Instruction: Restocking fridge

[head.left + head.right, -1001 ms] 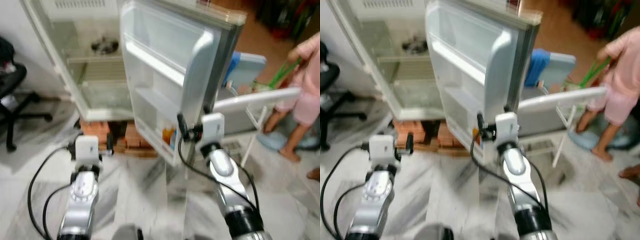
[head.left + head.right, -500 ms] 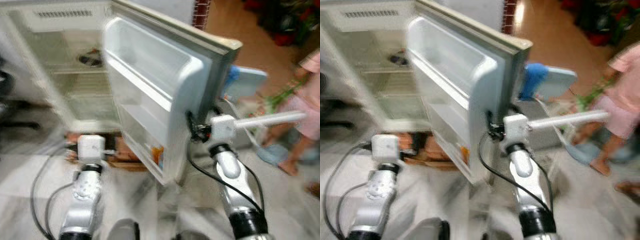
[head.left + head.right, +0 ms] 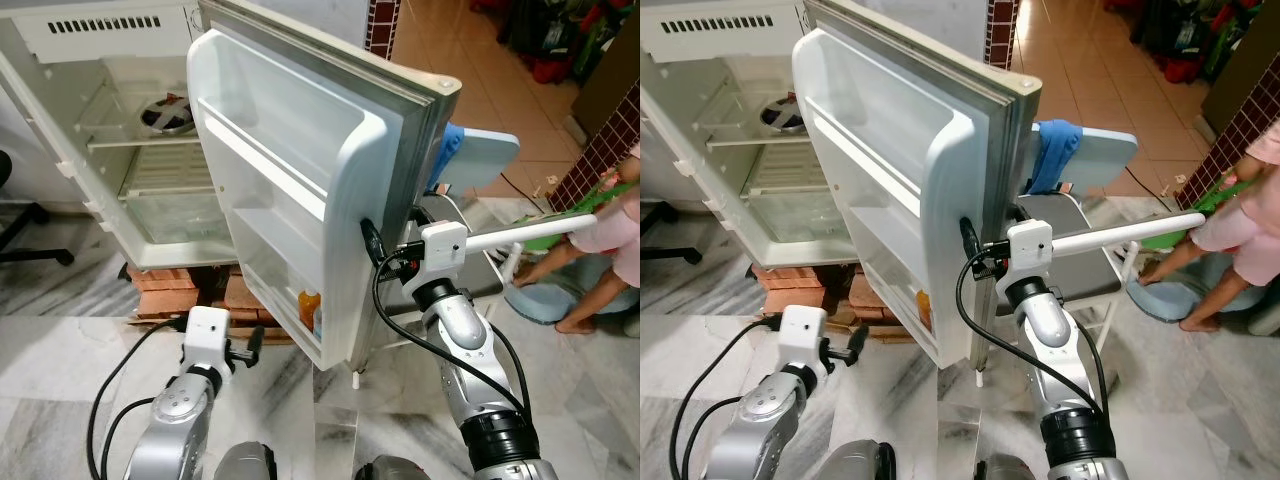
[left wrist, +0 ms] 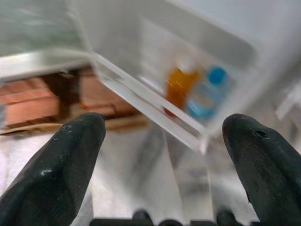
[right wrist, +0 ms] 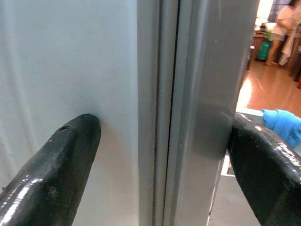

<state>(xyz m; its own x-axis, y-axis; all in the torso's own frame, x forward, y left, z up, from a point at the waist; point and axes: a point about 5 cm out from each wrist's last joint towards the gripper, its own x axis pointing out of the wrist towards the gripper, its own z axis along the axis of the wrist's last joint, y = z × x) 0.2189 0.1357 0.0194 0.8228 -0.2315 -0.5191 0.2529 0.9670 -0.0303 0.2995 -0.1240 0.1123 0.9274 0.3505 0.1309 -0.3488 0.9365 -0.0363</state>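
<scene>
The white fridge (image 3: 130, 150) stands open, its door (image 3: 300, 170) swung wide toward me. My right gripper (image 3: 372, 250) straddles the door's free edge, one finger (image 5: 61, 155) on the white inner face and the other on the grey outer skin, open around it. An orange bottle (image 4: 181, 87) and a blue-capped bottle (image 4: 207, 94) stand in the door's bottom shelf. My left gripper (image 3: 252, 345) hangs low above the floor, open and holding nothing, aimed at that shelf from a short way off. A round dish (image 3: 168, 115) sits on the fridge's upper rack.
Red bricks (image 3: 170, 290) prop up the fridge. Behind the door stands a chair with a blue cloth (image 3: 480, 160). A person (image 3: 610, 230) crouches at the right by a blue basin. An office chair's leg (image 3: 30, 250) lies at the left on the marble floor.
The camera has shifted and the blur has cleared. My right gripper has stayed on the door's edge. My left gripper has come closer to the foot of the door.
</scene>
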